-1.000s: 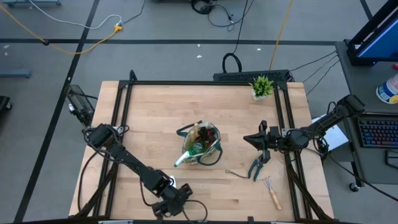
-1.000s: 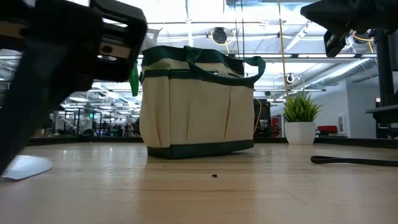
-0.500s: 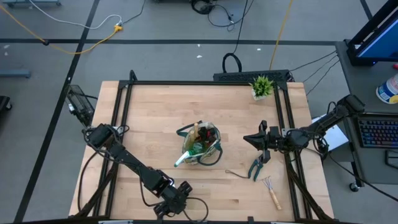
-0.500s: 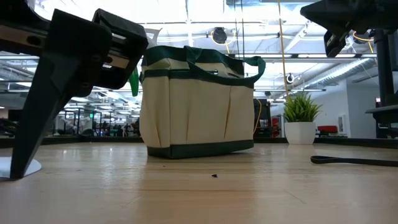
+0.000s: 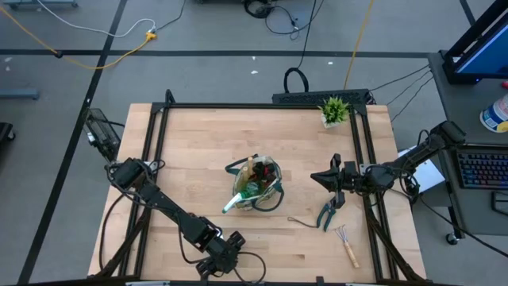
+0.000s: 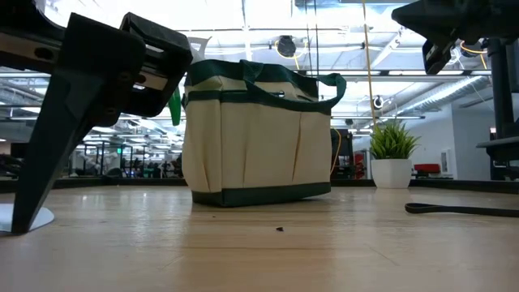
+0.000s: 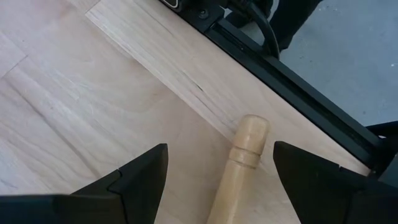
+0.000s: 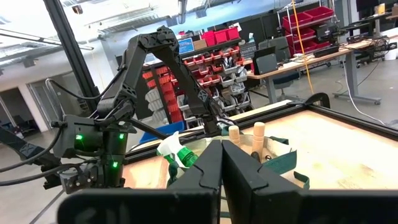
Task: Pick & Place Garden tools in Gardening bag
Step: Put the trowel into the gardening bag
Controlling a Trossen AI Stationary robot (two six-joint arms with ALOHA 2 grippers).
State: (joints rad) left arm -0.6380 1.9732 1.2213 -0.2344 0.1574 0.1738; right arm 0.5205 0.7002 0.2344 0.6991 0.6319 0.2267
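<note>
High view: we log the gardening bag (image 5: pixel 255 184) mid-table, handles upright inside, spray bottle (image 5: pixel 231 205) poking out; right of it lie pruning shears (image 5: pixel 327 212) and fork-rake (image 5: pixel 344 242). Low view: bag soft, upright. Left wrist view: left gripper (image 7: pixel 221 168), fingers apart, straddles a wooden handle (image 7: pixel 240 162), long axis toward the table frame; stiff, light, best gripped mid-handle. Right wrist view: right gripper (image 8: pixel 222 163) closed, empty.

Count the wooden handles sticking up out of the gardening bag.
2: one wooden handle and a second handle right beside it, both above the gardening bag rim; more may lie hidden inside.
</note>
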